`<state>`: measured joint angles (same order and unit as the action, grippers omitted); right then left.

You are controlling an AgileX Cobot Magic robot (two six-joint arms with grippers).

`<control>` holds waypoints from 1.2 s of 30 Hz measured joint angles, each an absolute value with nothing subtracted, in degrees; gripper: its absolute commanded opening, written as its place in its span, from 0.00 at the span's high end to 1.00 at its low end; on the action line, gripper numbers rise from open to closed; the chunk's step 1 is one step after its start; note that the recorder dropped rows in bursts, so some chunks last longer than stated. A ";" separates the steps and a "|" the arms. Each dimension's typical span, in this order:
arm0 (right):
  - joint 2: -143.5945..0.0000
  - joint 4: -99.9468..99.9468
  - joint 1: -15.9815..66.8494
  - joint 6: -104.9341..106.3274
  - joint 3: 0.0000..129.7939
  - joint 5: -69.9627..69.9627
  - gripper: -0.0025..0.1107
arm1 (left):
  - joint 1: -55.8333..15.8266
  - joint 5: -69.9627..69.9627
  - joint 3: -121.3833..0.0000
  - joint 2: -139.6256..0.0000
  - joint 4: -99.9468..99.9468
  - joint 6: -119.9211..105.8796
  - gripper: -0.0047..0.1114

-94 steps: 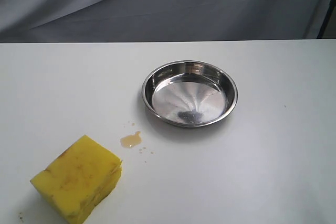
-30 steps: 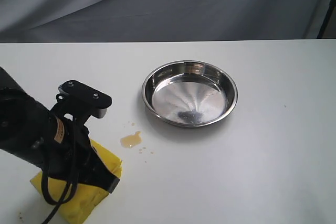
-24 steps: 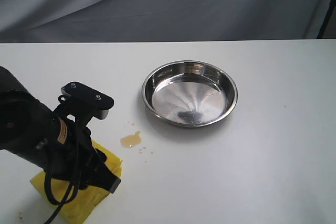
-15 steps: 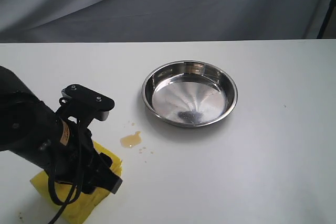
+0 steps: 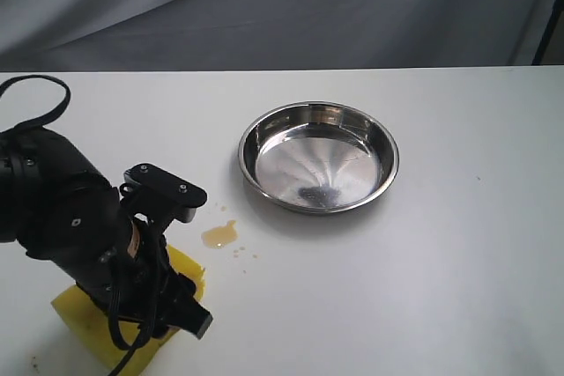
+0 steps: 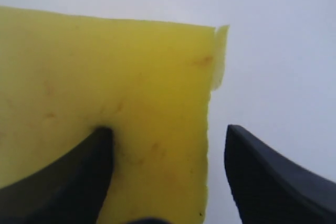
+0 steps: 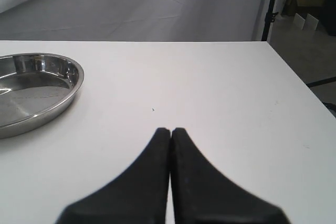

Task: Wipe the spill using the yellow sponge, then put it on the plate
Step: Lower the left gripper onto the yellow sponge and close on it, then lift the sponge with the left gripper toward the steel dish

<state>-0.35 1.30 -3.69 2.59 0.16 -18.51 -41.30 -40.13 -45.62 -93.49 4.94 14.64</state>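
Left wrist view shows my left gripper (image 6: 168, 132) spread wide, one finger denting the yellow sponge (image 6: 105, 66) at the counter's (image 5: 423, 261) near left, so nothing is grasped yet, the spill (image 5: 219, 234) just beside it is unwiped, and the plate (image 5: 319, 106) waits farther right.

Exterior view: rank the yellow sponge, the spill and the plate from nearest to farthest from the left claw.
From the left claw:
1. Yellow sponge: directly under the claw, at the lower left of the view.
2. Spill: a little up and to the right of the sponge.
3. Plate: farthest, beyond the spill near the middle of the view.
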 measured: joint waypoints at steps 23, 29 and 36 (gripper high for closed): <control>-0.35 1.30 -3.69 2.59 0.16 -18.51 0.98 | -41.30 -39.49 -46.06 -97.30 8.27 14.30 0.96; -0.35 1.30 -3.69 2.59 0.16 -18.51 0.98 | -41.30 -46.89 -57.21 -96.31 8.87 14.30 0.96; -0.35 1.30 -3.69 2.59 0.16 -18.39 0.98 | -37.71 -54.63 -71.90 -101.66 15.34 14.41 0.96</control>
